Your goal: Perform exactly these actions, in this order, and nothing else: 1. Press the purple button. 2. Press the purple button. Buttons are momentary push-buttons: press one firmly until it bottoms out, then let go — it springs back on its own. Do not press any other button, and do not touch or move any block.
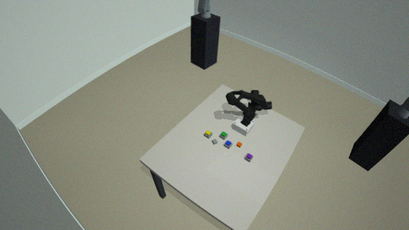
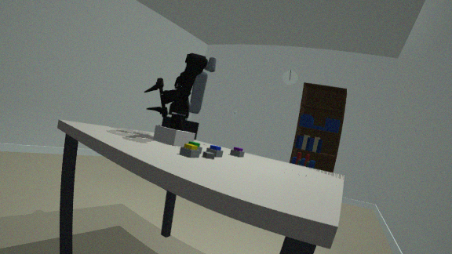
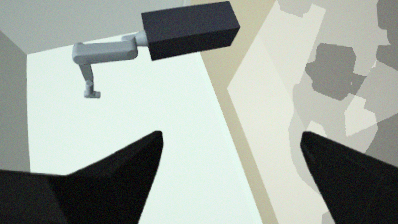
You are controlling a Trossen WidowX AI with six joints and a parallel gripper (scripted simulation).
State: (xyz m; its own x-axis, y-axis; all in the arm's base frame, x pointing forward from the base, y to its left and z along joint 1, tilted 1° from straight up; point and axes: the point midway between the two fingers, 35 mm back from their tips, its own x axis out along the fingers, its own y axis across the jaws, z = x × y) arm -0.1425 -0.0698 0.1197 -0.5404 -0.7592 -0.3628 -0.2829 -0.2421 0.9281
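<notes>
Beige flooring and pale walls are surrounding one white worktop [image 1: 213,184], which is standing on dark legs.

Items on the worktop, counted from the near edge toward the arm:

- One purple button [image 1: 249,156] is sitting nearest the front, alone and apart from the other pieces, on a grey housing. Nothing is touching it.
- One orange block [image 1: 239,144] is lying just behind it.
- One blue button [image 1: 228,144] is sitting beside the orange block.
- One grey block [image 1: 214,141] is lying further to the left in the top view.
- One green button [image 1: 223,135] and one yellow button [image 1: 208,134] are forming the back row.

Totals: four buttons, two blocks.

Behind these, one black arm [image 1: 248,106] is rising from a white base [image 1: 244,127] and folding back away from the buttons. Its gripper [image 2: 156,98] is standing high above the worktop, pointing away from the button group, with jaws spread wide and nothing between them; the wrist view is showing both fingertips well apart against wall and worktop.

Farthest off, two dark pedestals [image 1: 204,40] are standing on the floor, and one bookcase [image 2: 318,125] is standing against the wall.
</notes>
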